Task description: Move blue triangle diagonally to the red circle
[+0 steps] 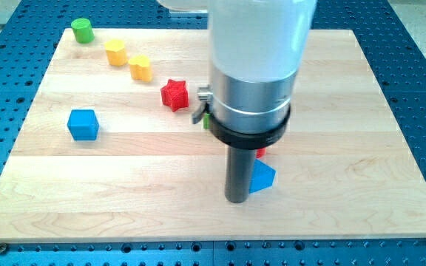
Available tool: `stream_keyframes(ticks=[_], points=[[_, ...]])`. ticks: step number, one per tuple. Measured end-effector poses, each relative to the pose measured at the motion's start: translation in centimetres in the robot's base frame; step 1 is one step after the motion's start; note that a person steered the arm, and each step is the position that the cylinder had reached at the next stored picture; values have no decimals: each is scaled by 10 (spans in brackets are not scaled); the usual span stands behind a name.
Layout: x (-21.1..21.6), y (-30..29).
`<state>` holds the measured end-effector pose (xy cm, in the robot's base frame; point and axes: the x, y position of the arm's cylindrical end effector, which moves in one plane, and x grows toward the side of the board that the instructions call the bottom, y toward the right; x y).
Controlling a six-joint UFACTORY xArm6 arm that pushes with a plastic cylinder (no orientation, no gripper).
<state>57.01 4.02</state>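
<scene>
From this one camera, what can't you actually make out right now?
- Red circle: only a red sliver shows in the camera view; the arm's housing hides the rest, so its shape is unconfirmed.
- Green thing: mostly behind the housing; shape unknown.
- Blue triangle: its left part hidden by the rod.
- My tip: contact with the triangle unclear.

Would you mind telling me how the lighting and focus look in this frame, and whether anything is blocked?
In the camera view, lighting is even with soft shadows; the blue cube and red star look sharp; the pale arm body looms large and slightly soft, hiding most of a green and a red block; my tip sits at the blue triangle's left edge.
</scene>
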Motion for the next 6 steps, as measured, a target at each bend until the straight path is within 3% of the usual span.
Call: stream_keyframes(ticks=[3,4,6], points=[[1,43],[24,-15],[-26,-10]])
